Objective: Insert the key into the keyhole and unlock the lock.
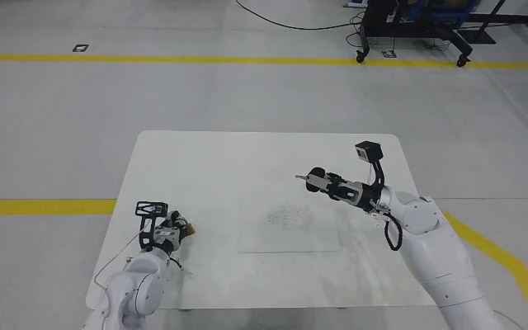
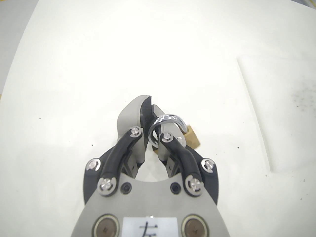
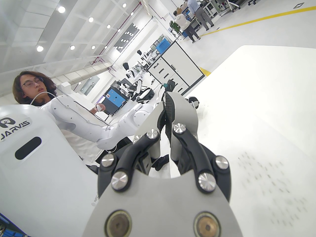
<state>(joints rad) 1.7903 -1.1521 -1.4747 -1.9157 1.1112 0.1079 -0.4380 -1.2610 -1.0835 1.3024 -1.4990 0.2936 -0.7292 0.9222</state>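
Observation:
A brass padlock [image 1: 189, 228] with a silver shackle [image 2: 169, 119] sits at the table's front left, its body [image 2: 192, 137] just beside the fingers. My left gripper [image 2: 151, 107] is shut on the padlock by its shackle, low over the table [image 1: 247, 157]. My right gripper [image 1: 314, 179] hovers above the table's right half, pointing left toward the other arm. It is shut on a small key [image 1: 300, 176] that juts from its tips. In the right wrist view the right gripper [image 3: 166, 103] has its pads pressed together, with the key hidden between them.
A thin white mat [image 1: 289, 235] lies at the table's middle front, with grey smudges [image 3: 266, 173] on it; its edge [image 2: 249, 94] runs near the padlock. Open tabletop separates the two grippers. A black cart [image 1: 412, 25] stands on the floor far behind.

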